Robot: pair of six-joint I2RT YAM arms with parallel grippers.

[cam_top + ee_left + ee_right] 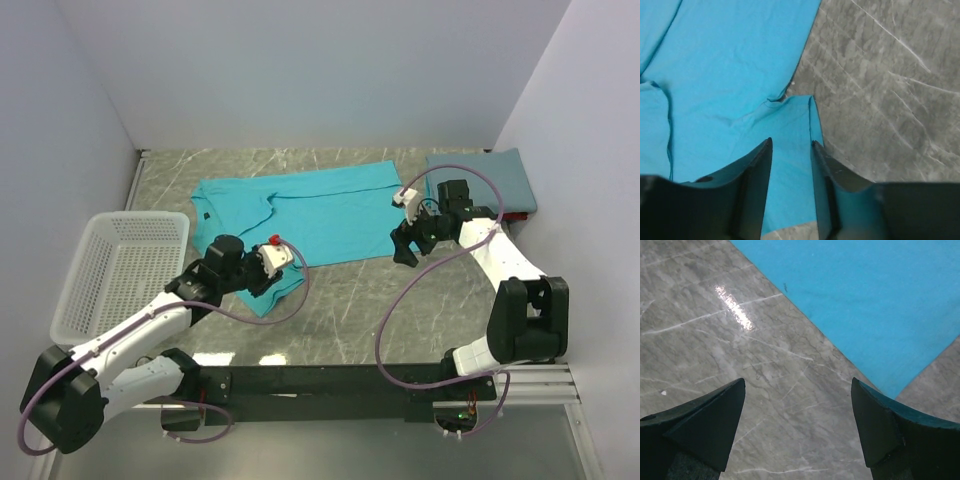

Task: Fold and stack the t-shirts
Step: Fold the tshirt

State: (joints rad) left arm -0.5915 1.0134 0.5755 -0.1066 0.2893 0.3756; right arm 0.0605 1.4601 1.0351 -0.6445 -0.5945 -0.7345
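The teal t-shirt [310, 210] lies spread flat across the middle of the table, collar to the left. One sleeve [790, 165] reaches toward the near edge. My left gripper [265, 278] hangs over that sleeve, its jaws a narrow gap apart [791, 142] with flat teal cloth showing between them. Nothing looks pinched. My right gripper [405, 252] stands wide open [797, 385] over bare table just off the shirt's near right hem [880, 315], holding nothing. At the back right lies the slate-blue t-shirt [482, 176], folded into a rectangle.
A white mesh basket [75, 290] stands at the left, close beside the left arm. Grey marble table [400, 300] shows in front of the teal shirt. Walls close in the back and both sides.
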